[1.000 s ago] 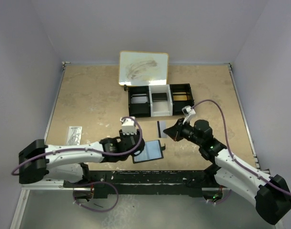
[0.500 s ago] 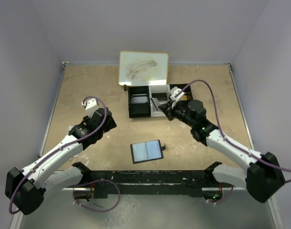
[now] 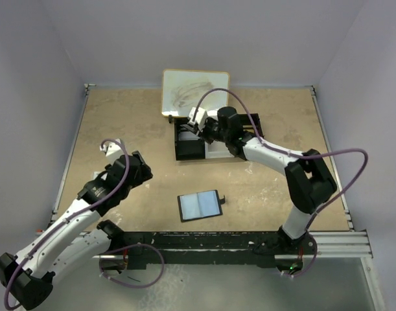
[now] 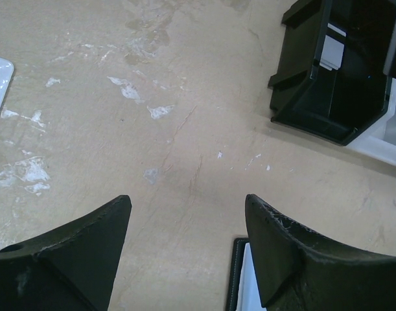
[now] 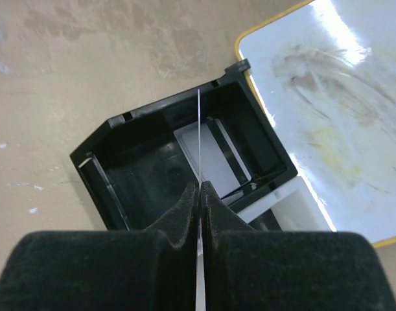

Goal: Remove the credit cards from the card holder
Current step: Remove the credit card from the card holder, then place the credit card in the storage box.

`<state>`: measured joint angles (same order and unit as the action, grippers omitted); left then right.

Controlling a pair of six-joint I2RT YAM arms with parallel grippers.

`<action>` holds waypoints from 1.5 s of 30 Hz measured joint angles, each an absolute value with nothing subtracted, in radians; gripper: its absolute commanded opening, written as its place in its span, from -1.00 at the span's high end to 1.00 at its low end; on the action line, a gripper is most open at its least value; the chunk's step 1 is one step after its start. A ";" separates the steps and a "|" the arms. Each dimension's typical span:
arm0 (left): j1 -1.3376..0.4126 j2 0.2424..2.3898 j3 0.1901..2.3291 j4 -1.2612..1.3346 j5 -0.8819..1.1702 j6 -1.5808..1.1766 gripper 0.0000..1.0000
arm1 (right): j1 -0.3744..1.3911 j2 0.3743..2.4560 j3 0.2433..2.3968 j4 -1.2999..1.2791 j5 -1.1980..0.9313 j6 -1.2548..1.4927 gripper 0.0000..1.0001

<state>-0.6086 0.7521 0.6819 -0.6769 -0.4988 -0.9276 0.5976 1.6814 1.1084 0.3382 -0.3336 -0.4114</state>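
The card holder (image 3: 199, 205) lies open, grey-blue inside up, near the middle of the counter's (image 3: 120, 129) near edge. The left tool (image 4: 188, 220) hangs released over the counter, left of it. The right tool (image 5: 199, 188) is clenched on 1 thin card (image 5: 199, 129), edge-on above the black left compartment of the tray (image 5: 159, 110), by the far edge.

The left arm (image 3: 68, 219) and right arm (image 3: 269, 151) wear white shells, black joints, black jaws (purple cables (image 3: 340, 151) loop alongside).
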 measured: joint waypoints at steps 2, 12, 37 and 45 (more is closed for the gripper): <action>-0.609 0.749 0.683 -0.691 -0.496 -0.927 -0.39 | 0.607 1.748 1.160 0.296 -0.331 -0.469 1.00; -0.609 0.757 0.829 -0.813 -0.523 -0.870 -0.40 | 0.666 1.923 1.300 0.211 -0.186 -0.679 1.00; -0.609 0.685 0.829 -0.831 -0.555 -0.818 -0.47 | 0.682 2.158 1.481 0.164 0.039 -0.941 0.73; -0.609 0.686 0.826 -0.830 -0.554 -0.817 -0.47 | 0.682 2.158 1.481 0.154 0.038 -0.991 0.33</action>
<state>-0.6086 0.6861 0.8257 -0.8295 -0.5545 -0.8173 0.6823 2.1578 1.4815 0.1539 0.0383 -0.9909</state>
